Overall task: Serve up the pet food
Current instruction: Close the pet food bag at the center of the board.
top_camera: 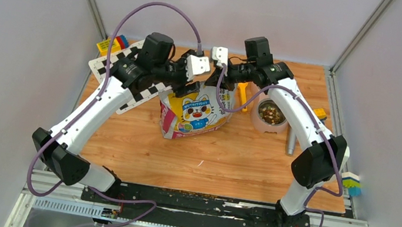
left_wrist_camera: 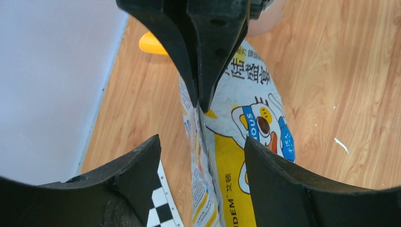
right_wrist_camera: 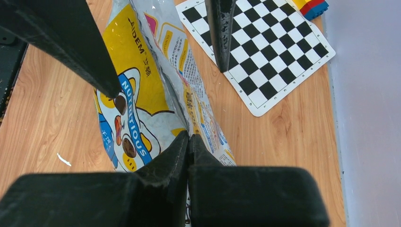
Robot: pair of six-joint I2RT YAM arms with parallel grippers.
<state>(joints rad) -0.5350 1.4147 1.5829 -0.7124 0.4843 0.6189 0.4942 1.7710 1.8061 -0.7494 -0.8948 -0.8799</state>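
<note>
The right end effector (right_wrist_camera: 189, 139) pinched the top edge of the bag (top_camera: 196, 113), fingers closed on it; the left end effector (left_wrist_camera: 201, 142) gaped wide astride that edge (contact unclear). The pet food (top_camera: 271, 113) lay in the bowl (top_camera: 256, 123) on the tabletop (top_camera: 227, 165), near the bag.

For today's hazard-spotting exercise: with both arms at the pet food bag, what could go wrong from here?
1. Only the right jaws pinch the bag at its top edge; the left jaws stand open astride it, so it may slip or topple.
2. The bowl of kibble sits close by the right arm; a swing might knock it.
</note>
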